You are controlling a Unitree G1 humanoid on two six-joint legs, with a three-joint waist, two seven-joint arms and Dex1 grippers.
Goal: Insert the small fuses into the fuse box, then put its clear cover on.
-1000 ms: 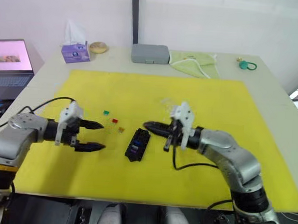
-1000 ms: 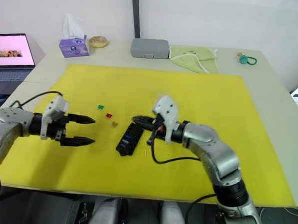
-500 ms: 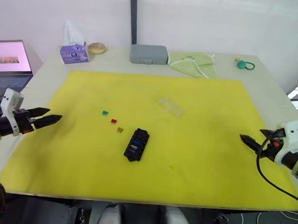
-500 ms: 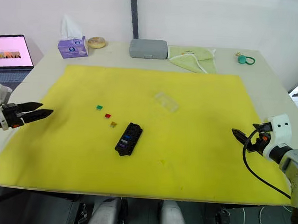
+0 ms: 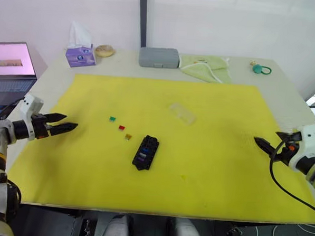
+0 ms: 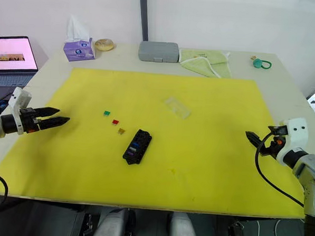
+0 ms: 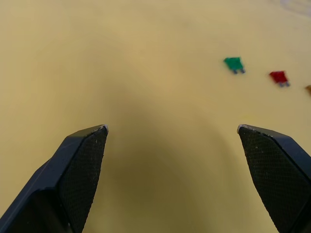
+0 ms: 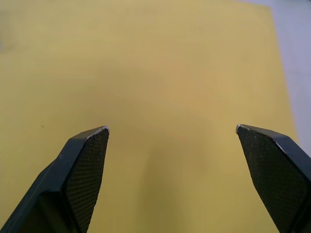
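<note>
With both claws spread and empty, we steer the left claw to the green fuse, nearest it, left of the fuse box; right claw moves too.

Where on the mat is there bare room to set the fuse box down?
The widest free patch lies between the fuse box and the right gripper, below the clear cover. The strip between the left gripper and the fuses is bare too. Crowded: around the green fuse, red fuse and orange fuse just beyond the box.
</note>
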